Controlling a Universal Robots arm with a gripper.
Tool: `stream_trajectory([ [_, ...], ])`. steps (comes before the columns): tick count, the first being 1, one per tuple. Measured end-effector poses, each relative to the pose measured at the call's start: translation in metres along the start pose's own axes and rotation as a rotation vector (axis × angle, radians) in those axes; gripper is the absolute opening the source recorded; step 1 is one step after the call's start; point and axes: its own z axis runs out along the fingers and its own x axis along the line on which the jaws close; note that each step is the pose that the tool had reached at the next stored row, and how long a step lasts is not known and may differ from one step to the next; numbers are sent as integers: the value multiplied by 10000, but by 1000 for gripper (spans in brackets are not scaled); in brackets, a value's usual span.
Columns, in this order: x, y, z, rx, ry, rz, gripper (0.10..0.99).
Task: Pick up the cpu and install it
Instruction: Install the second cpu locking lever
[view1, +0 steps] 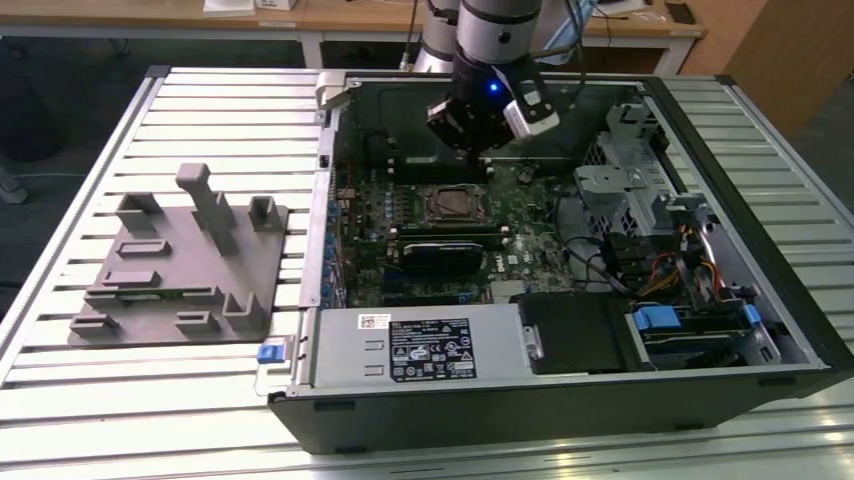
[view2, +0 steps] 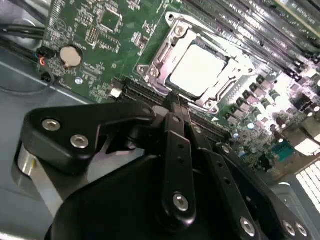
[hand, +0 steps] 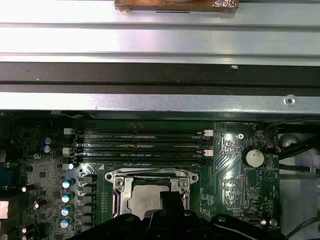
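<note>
The cpu (view2: 200, 70), a flat silvery-white square, lies in the motherboard socket with the metal frame (view2: 165, 50) around it; the first wrist view has the cpu (hand: 142, 202) partly behind the black fingers. In the exterior view the socket (view1: 454, 203) sits mid-board inside the open computer case. My gripper (view1: 470, 148) hangs a little above the board, just beyond the socket's far side. Its black fingers (view2: 172, 107) meet at the tips, shut with nothing between them, and the tips end beside the socket's edge, apart from the cpu. The gripper (hand: 170, 199) overlaps the socket's near side in the first wrist view.
A grey plastic fixture block (view1: 180, 260) stands on the slatted table at the exterior view's left. Inside the case are memory slots (hand: 140, 147), a coin battery (hand: 253, 158), a power supply (view1: 427, 345), a drive cage with cables (view1: 654, 200), and the case wall (hand: 160, 65).
</note>
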Motion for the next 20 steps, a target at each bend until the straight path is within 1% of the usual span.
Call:
stream_trajectory([
  [2,0,1,-14,2,1,0,106],
  [3,0,4,-50,3,1,0,106],
  [5,-1,15,-158,0,0,1,106],
  [6,-1,18,-190,0,0,0,106],
  [10,-2,19,-198,-2,-1,0,106],
  [12,9,8,-214,5,-3,6,106],
  [14,40,-22,-255,20,-12,27,106],
  [16,96,-75,-331,47,-27,62,106],
  [18,169,-141,-427,81,-45,109,106],
  [20,263,-221,-549,126,-68,167,106],
])
